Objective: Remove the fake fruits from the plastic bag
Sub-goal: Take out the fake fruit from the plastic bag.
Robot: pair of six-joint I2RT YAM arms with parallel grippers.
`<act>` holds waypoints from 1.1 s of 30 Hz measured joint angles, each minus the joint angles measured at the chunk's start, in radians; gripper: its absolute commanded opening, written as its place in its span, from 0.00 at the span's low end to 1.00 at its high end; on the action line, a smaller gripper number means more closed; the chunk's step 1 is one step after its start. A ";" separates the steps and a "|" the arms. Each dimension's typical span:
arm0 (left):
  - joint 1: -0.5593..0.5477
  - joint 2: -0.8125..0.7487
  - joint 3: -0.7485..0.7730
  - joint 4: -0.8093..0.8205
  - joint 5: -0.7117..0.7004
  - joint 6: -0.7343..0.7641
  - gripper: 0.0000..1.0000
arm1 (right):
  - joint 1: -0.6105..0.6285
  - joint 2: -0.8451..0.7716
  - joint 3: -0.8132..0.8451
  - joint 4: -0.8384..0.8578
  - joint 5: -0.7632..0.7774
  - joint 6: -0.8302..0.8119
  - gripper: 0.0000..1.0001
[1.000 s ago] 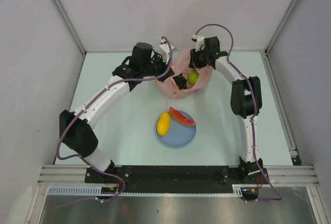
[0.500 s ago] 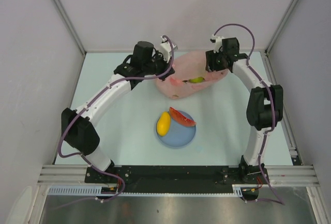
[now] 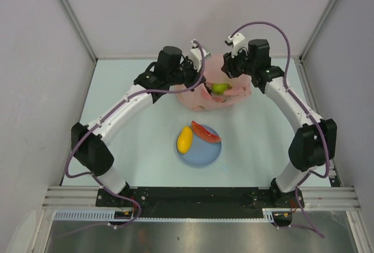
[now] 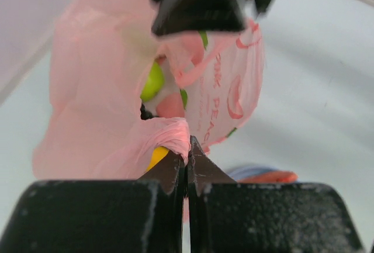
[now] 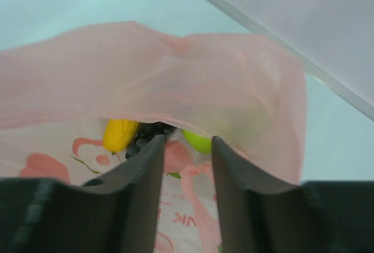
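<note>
1. Plastic bag [image 3: 198, 100]: pink, translucent and crinkled. It lies on the table [image 3: 134, 148] on the far side of the blue plate [image 3: 201, 158], near it but apart from it. You see its mouth drawn wide between your two grippers, with printed lettering on the wall that faces the plate.
2. Left gripper [image 4: 187, 159]: the fingers are pressed together and pinch a gathered fold of the plastic bag's rim. This held edge lies straight beyond the plate.
3. Right gripper [image 5: 187, 142]: the fingers stand spread, with a clear gap between them. Their tips sit at the opposite rim of the bag, beyond the plate and to its right. You cannot tell from these views whether either finger touches the film.
4. Fake fruits inside the bag, all beyond the plate:
   - A green fruit [image 3: 220, 87] shows through the open mouth in the top view.
   - A yellow fruit [image 5: 120, 133] lies deeper in, seen from the right wrist.
   - A dark grape bunch [image 5: 143, 133] lies just beside that yellow fruit, between it and the green one.
5. Fake fruits on the plate:
   - A yellow oval fruit [image 3: 184, 139] rests on the plate's left part, overhanging the rim.
   - A red piece [image 3: 205, 132] rests on the plate's far part, just beside the yellow oval fruit. Whether the two touch is too fine to tell.
</note>
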 measured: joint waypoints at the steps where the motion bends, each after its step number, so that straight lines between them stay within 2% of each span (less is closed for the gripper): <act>1: -0.002 -0.002 0.012 0.009 -0.002 0.004 0.01 | 0.005 0.021 -0.002 0.005 -0.015 -0.007 0.32; 2: -0.003 -0.007 0.016 0.024 -0.008 0.006 0.01 | 0.012 0.047 -0.002 0.010 -0.033 -0.016 0.28; 4: -0.003 -0.024 0.015 0.044 -0.026 0.006 0.00 | 0.021 0.111 -0.002 0.009 -0.062 -0.031 0.26; 10: -0.003 -0.063 0.008 0.069 -0.051 0.016 0.00 | 0.036 0.287 0.026 -0.058 -0.166 -0.036 0.29; 13: -0.003 -0.073 -0.015 0.074 -0.051 0.024 0.01 | 0.047 0.349 0.073 -0.071 -0.195 -0.024 0.39; 15: -0.003 -0.074 -0.029 0.074 -0.051 0.024 0.00 | 0.061 0.385 0.110 -0.058 -0.188 -0.015 0.51; 16: -0.003 -0.074 -0.036 0.074 -0.051 0.024 0.00 | 0.069 0.401 0.126 -0.045 -0.167 -0.008 0.63; 19: -0.003 -0.074 -0.043 0.073 -0.050 0.024 0.00 | 0.090 0.436 0.150 0.016 -0.056 0.011 0.82; 24: -0.003 -0.074 -0.060 0.075 -0.047 0.031 0.00 | 0.095 0.497 0.207 0.033 0.132 0.005 0.86; 33: -0.003 -0.074 -0.100 0.085 -0.040 0.029 0.00 | 0.056 0.528 0.213 -0.034 0.237 -0.003 0.89</act>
